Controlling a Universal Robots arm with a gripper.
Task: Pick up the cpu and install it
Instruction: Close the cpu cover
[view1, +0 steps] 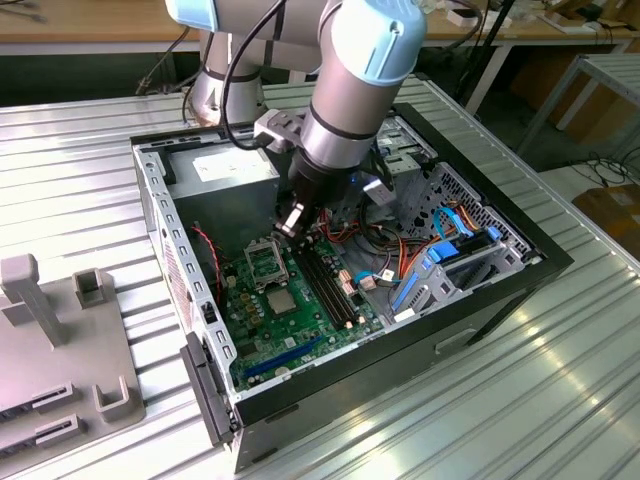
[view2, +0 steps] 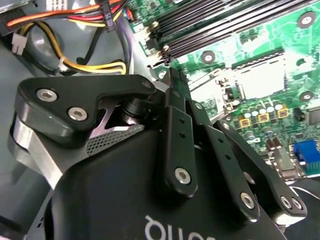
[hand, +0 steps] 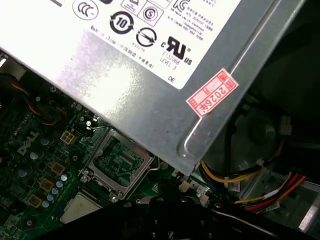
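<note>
A: Where's the cpu (view1: 281, 300)?

B: Flat in the socket (view1: 300, 345), just beside its raised metal frame, on the side facing the case's open front edge. Pale square, face up. In the first wrist view it's the light patch next to the socket's metal frame. Already in the socket.

A: Gripper (view1: 290, 218)?

B: Hangs over the board between the power supply (view1: 225, 190) and the memory slots (view1: 330, 285), near the socket's frame, well apart from the cpu. You're holding nothing of the task. Clenched shut, though the second wrist view gives you only the back of its linkage.

A: How will the chip handle?

B: My guess: light, stiff, thin and slick on that metal face. It lies flush in the socket, so you get very little edge to bite. Take it by two opposite edges, squarely, with a soft squeeze. Keep off the underside, since the contacts there are probably delicate.

A: Risks?

B: A skewed grip could make it pivot or slip out. The socket's contacts likely bend easily, so a tilted chip would be bad news.
</note>
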